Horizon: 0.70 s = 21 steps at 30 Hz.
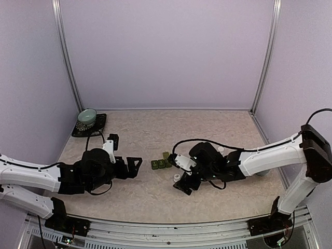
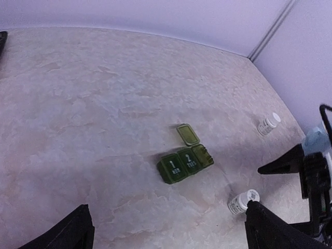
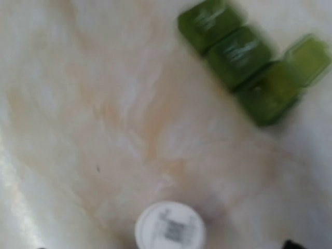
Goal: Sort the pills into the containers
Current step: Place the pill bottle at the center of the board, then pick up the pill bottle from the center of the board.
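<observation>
The containers (image 2: 185, 160) lie near the middle of the desk (image 1: 207, 124), with one end lid open. The left fingers (image 2: 78, 231) are spread wide and hold nothing. The right fingers (image 1: 185, 188) are released, standing on either side of a white bottle (image 3: 170, 228) without touching it.

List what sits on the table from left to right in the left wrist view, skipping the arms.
dark green pill container strip → nearer white pill bottle → farther white pill bottle
</observation>
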{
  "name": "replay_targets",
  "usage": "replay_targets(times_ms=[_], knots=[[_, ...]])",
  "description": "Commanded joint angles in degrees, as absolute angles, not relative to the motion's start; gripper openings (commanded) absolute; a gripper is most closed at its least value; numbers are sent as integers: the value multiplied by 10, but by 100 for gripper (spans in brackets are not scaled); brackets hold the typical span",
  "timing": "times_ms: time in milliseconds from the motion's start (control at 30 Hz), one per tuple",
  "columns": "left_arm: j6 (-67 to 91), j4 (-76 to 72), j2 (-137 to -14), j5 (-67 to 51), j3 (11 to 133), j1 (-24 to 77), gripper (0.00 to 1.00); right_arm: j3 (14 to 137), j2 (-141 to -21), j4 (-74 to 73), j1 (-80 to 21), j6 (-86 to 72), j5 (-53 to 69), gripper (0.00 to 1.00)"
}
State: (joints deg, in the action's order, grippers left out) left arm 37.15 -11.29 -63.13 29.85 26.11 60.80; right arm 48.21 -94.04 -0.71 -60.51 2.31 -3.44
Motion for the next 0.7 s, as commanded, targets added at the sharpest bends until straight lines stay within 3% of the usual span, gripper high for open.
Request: replay_targets(times_ms=[0, 333, 667], knots=[[249, -188, -696, 131, 326, 611, 99, 467, -831, -28, -609, -19, -46, 100], [81, -59, -976, -81, 587, 609, 98, 419, -693, -101, -591, -115, -171, 100], [88, 26, -1063, -71, 677, 606, 74, 400, -611, -160, -525, -175, -223, 100]])
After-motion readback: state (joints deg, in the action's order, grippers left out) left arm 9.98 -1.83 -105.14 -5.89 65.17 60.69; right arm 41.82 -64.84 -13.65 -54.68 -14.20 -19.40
